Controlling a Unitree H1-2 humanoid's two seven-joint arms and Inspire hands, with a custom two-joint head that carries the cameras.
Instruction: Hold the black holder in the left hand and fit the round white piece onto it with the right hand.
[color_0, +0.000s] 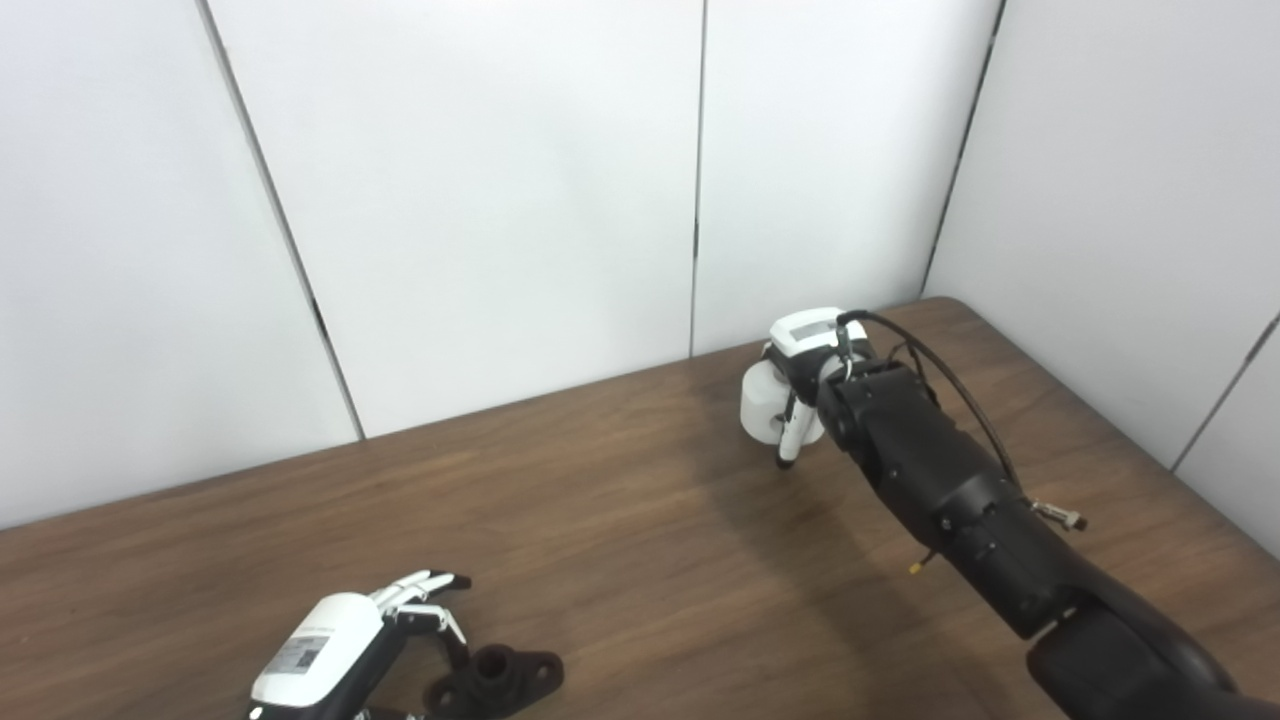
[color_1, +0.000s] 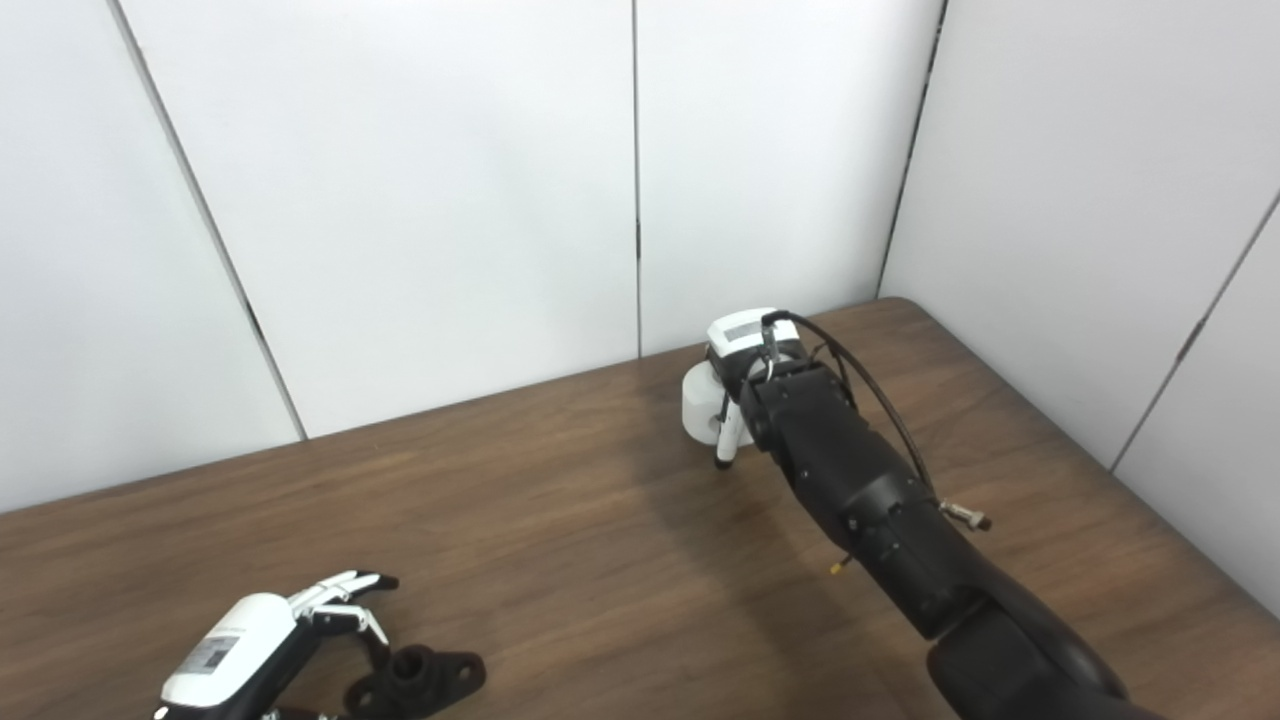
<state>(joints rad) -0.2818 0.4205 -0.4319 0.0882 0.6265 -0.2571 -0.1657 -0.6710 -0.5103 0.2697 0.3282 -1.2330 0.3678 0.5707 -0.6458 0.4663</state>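
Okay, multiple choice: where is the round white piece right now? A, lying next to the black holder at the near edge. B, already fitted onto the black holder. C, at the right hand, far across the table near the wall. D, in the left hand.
C: the round white piece sits at the right hand near the back wall, far from the black holder, which lies on the table by the left hand.
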